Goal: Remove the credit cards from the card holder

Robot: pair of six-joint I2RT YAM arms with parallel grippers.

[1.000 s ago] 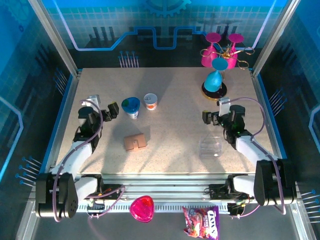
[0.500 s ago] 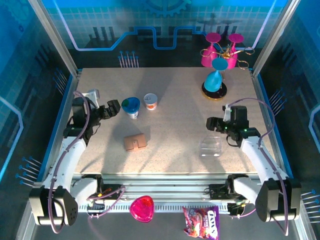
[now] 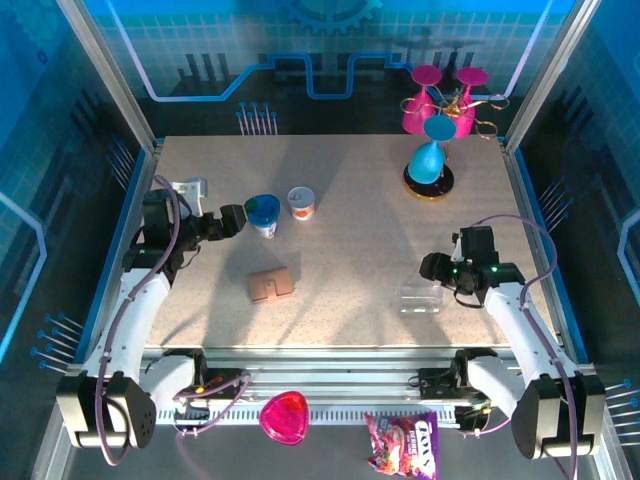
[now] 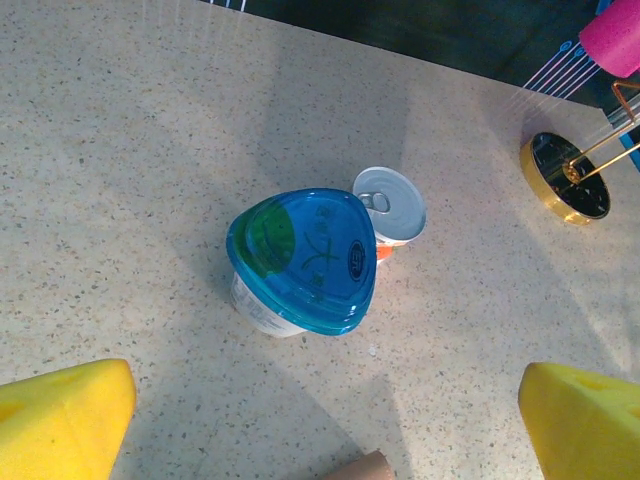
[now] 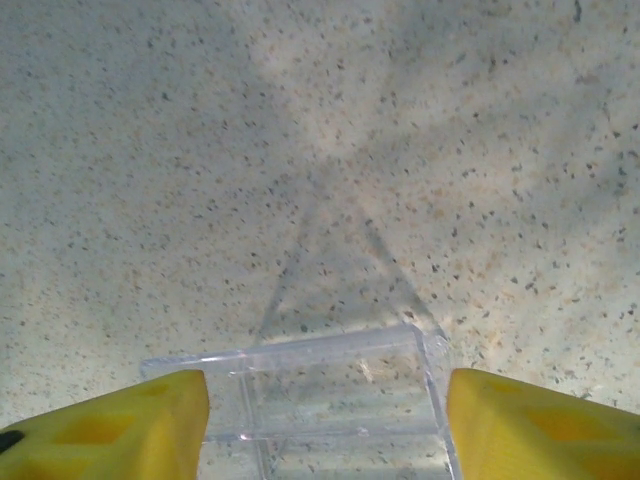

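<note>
Speckled beige table, blue walls around. Set the right gripper astride the clear container near the right edge, maybe to move it aside; could not tell if clamped. Held the left gripper spread wide beside the blue-lidded tub, probably waiting. Saw the card holder flat, tan side up, left of the middle toward the near edge, credit cards presumably inside.

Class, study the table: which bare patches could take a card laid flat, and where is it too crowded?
Widest free patch: mid-table, between the card holder and the clear container. Also bare: the far strip behind the blue-lidded tub and can, left of the cup stand. Crowded: around tub and can, and the far right corner by the stand.
</note>
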